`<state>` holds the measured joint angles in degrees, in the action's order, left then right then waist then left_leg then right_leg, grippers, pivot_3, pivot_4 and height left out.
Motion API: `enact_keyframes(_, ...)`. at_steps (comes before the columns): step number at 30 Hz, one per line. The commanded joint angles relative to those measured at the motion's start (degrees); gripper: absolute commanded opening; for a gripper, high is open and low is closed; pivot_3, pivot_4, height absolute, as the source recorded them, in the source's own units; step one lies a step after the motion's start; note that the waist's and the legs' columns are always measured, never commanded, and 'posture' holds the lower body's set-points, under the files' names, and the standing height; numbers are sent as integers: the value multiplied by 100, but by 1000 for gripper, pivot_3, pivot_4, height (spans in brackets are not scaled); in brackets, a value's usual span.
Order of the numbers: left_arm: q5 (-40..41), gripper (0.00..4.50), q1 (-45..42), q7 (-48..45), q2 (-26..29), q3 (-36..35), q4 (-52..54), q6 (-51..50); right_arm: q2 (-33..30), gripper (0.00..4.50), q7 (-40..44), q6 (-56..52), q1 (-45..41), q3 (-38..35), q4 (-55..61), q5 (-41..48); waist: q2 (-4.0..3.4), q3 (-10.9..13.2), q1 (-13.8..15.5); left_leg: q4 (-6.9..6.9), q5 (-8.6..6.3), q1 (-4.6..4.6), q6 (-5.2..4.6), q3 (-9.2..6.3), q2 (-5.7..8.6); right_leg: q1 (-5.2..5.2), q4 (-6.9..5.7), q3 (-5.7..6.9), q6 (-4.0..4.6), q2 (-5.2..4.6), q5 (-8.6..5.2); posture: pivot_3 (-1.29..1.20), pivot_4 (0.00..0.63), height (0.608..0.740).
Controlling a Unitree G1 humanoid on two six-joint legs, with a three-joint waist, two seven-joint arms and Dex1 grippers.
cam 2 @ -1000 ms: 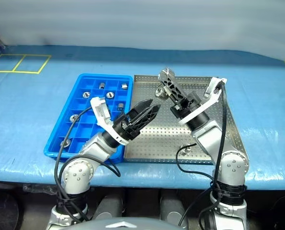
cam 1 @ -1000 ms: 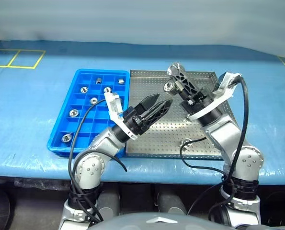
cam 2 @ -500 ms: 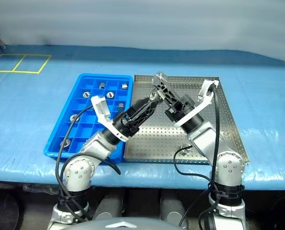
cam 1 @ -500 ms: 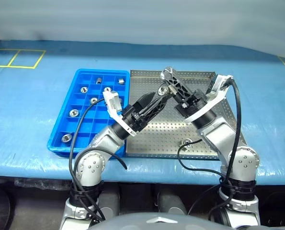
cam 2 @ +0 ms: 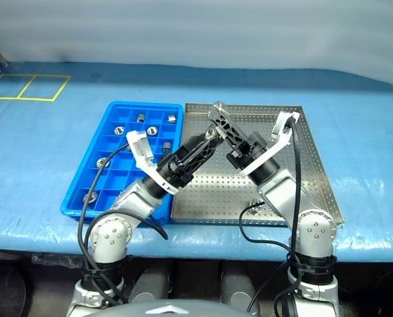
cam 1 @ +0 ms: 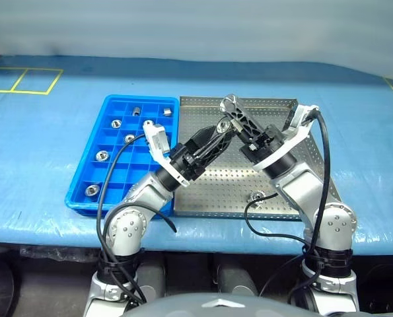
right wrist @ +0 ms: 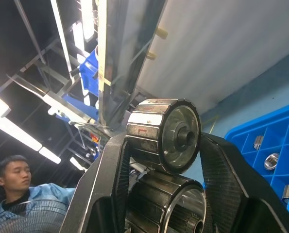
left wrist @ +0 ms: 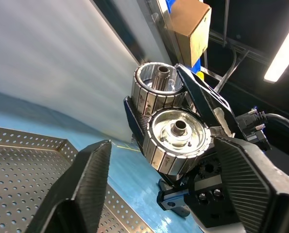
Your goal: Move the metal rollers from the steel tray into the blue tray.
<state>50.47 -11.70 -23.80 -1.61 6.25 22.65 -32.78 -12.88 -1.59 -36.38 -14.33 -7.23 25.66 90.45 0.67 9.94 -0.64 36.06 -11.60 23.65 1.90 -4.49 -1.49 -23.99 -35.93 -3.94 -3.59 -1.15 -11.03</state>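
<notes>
My right gripper [cam 1: 228,112] is raised over the steel tray [cam 1: 249,178] and shut on two metal rollers [right wrist: 163,136] stuck together. My left gripper [cam 1: 216,135] meets it from the left. Its fingers [left wrist: 91,179] flank the lower roller [left wrist: 176,133], still open with a gap on one side. One more roller [cam 1: 255,196] lies on the steel tray near its front edge. The blue tray [cam 1: 77,185] sits to the left of the steel tray. It holds several rollers [cam 1: 101,156] in separate compartments.
Both trays rest on a table under a blue cover [cam 1: 37,145], with yellow tape lines [cam 1: 24,79] at the far left. A pale curtain wall [cam 1: 196,26] runs behind the table. A person [right wrist: 13,174] is in the right wrist view's background.
The two grippers have drawn together over the steel tray. My left gripper's fingers now reach around the rollers held by the right gripper and have narrowed.
</notes>
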Motion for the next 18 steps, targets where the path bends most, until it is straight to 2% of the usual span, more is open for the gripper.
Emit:
enact_keyframes(1, 7, 2425, -67, -40, -47, 37, 80, 85, 1, 1811, 79, 76, -24, -43, 228, 46, 0, 0, 0, 0, 0, 0, 0, 0, 0, 0, 0, 0, 0, 0, 0, 97, 150, 740)
enact_keyframes(7, -18, 2425, -60, -52, -47, 59, 85, 93, -13, 1811, 99, 77, -25, -52, 208, 33, 0, 0, 0, -2, 0, 1, 0, 0, 0, -2, 1, 0, 0, 0, 0, 98, 150, 740)
enact_keyframes(11, -51, 1721, -49, -6, -40, 61, 98, 81, -23, 1811, 111, 69, -33, -59, 186, 35, 0, 0, 0, -2, 0, 2, 0, 0, 0, -3, 1, 0, 0, 0, 0, 98, 150, 740)
enact_keyframes(18, -62, 1721, -41, -10, -55, 52, 92, 106, -36, 1811, 118, 63, -38, -61, 158, 15, 0, 0, 1, -2, 0, 3, 0, 0, 0, -4, 2, 0, 0, 0, 0, 99, 150, 740)
